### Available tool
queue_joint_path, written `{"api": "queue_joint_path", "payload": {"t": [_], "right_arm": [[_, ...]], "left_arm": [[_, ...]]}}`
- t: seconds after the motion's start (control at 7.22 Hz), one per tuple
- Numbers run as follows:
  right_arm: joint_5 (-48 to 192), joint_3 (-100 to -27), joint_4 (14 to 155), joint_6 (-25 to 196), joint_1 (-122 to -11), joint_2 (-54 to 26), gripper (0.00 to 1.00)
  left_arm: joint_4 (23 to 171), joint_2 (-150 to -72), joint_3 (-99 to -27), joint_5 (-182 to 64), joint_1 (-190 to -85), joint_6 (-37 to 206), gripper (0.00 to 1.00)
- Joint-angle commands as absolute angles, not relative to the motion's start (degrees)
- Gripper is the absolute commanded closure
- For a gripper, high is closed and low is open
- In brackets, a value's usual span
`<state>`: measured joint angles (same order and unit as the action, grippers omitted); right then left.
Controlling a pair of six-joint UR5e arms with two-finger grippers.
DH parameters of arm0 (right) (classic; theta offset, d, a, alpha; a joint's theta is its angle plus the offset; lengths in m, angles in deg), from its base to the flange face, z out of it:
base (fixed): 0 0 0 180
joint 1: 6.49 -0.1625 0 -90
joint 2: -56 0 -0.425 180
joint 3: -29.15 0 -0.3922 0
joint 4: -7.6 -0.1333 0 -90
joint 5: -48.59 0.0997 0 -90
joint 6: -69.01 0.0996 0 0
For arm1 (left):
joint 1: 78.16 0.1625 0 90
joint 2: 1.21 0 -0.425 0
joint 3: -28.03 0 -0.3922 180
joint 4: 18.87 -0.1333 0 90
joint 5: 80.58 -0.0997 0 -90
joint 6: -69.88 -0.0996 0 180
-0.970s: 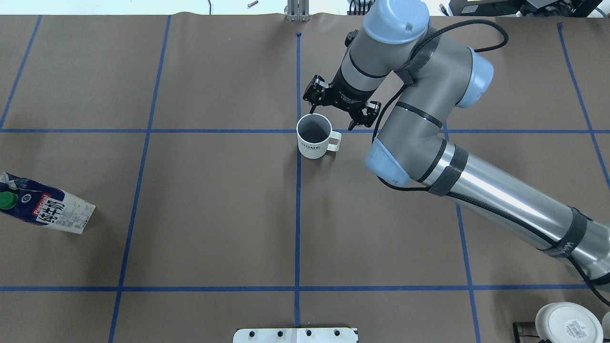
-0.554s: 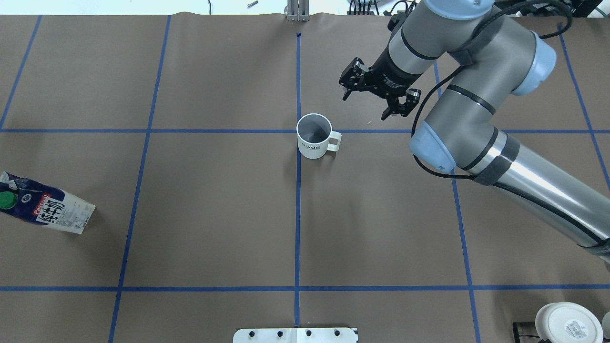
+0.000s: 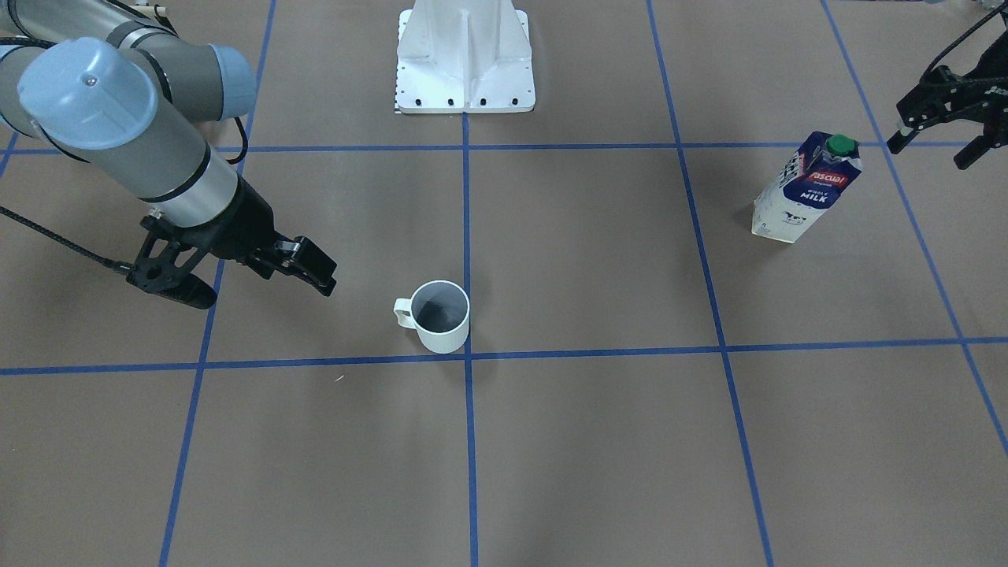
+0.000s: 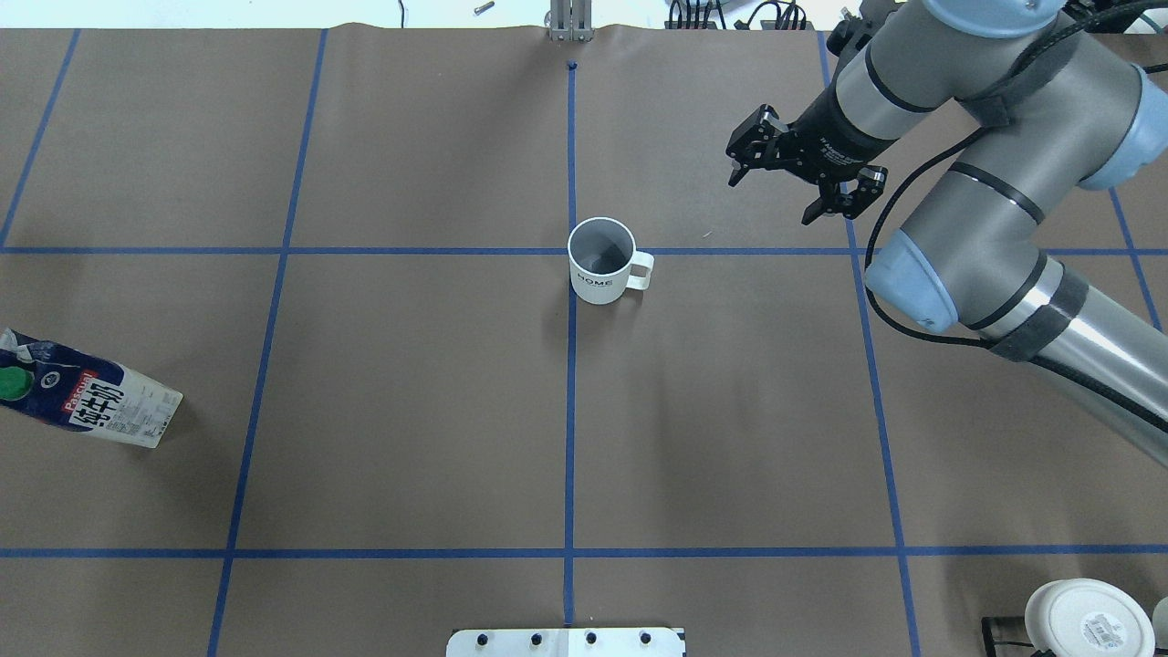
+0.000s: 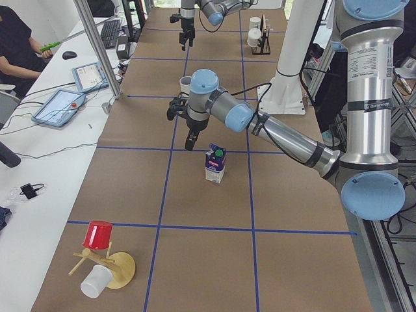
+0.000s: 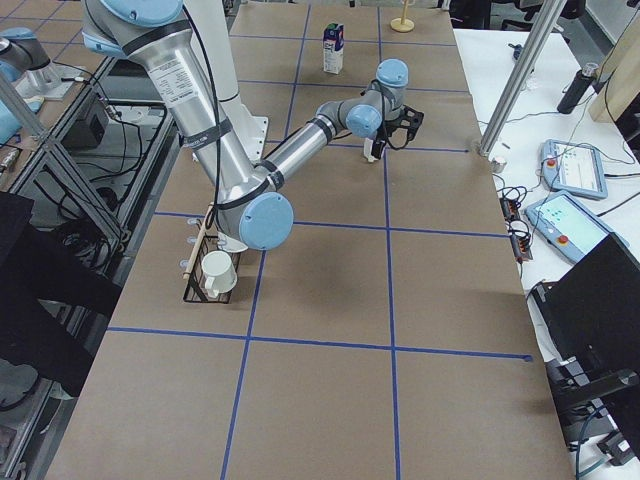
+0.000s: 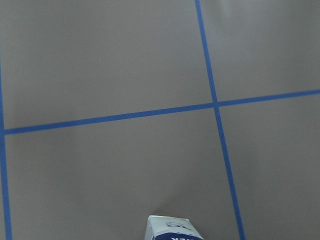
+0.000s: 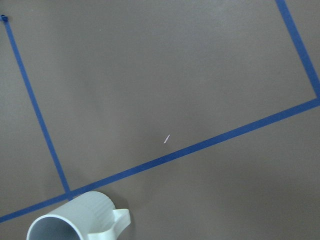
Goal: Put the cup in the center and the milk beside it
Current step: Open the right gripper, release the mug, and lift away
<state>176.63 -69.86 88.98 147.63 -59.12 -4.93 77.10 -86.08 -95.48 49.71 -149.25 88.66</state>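
The white cup (image 4: 600, 260) stands upright and free at the crossing of the centre blue tape lines, handle toward the robot's right; it also shows in the front view (image 3: 441, 315) and the right wrist view (image 8: 75, 222). The blue-and-white milk (image 4: 87, 401) stands upright far on the robot's left (image 3: 807, 189), its top just showing in the left wrist view (image 7: 172, 229). My right gripper (image 4: 771, 196) is open and empty, raised to the right of the cup (image 3: 264, 295). My left gripper (image 3: 928, 155) is open and empty, just beyond the milk toward the table end.
A rack with another white mug (image 6: 215, 275) sits near the robot's base on its right (image 4: 1086, 620). A wooden cup stand with a red cup (image 5: 97, 235) and a white cup (image 5: 96, 281) lies at the left table end. The white base plate (image 3: 465, 59) stands at the robot's side.
My right gripper, open, has drawn back from the cup's rim, moving right and away across the table. The cup and the milk have not moved.
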Motion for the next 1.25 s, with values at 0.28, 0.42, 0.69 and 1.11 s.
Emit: {"api": "queue_joint_path", "payload": {"t": [0.28,0.42,0.69,1.11], "right_arm": [[180.68,-73.07,89.07,138.12,-63.96,-12.1,0.0],[180.86,-73.51,88.99,134.52,-64.75,-14.29,0.0],[181.22,-73.33,89.07,133.61,-64.94,-14.84,0.0],[181.22,-73.42,88.98,133.69,-64.85,-15.28,0.0]], "left_arm": [[77.02,-85.5,-96.6,43.43,-141.62,87.01,0.02],[77.02,-84.54,-96.51,43.43,-141.35,87.28,0.02],[77.2,-84.18,-95.89,44.13,-141.18,88.32,0.02],[78.43,-84.18,-95.19,44.13,-137.4,93.43,0.02]]}}
